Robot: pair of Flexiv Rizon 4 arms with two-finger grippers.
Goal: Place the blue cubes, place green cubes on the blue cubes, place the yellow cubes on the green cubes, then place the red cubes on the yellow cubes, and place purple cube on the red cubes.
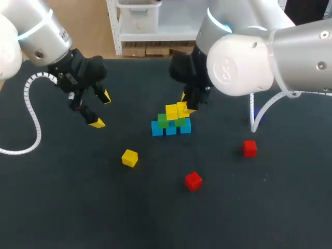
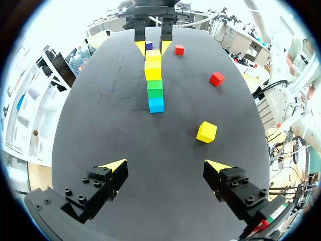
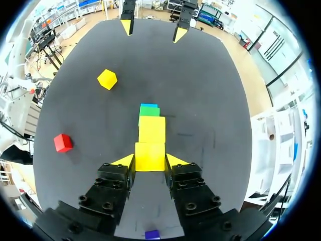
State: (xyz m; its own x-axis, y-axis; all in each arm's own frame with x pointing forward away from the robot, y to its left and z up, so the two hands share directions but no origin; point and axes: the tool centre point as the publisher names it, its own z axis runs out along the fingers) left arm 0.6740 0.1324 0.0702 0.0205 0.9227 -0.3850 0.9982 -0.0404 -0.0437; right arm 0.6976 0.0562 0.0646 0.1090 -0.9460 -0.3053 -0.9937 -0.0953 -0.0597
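A row of blue cubes (image 1: 171, 127) carries two green cubes (image 1: 164, 120). One yellow cube (image 1: 171, 111) sits across both green cubes. My right gripper (image 1: 188, 107) is shut on a second yellow cube (image 3: 150, 156), just above the right green cube (image 1: 180, 122); I cannot tell whether they touch. My left gripper (image 1: 101, 110) hangs open and empty to the stack's left, its fingertips (image 2: 115, 165) wide apart. A loose yellow cube (image 1: 129, 157), two red cubes (image 1: 193, 180) (image 1: 249, 148) and a purple cube (image 2: 149, 45) lie on the table.
The dark table (image 1: 62, 207) has free room along its front and left. The purple cube (image 3: 152, 234) lies to the right of my right gripper, mostly hidden by the right arm in the head view. My left arm's white cable (image 1: 31, 111) loops over the table's left part.
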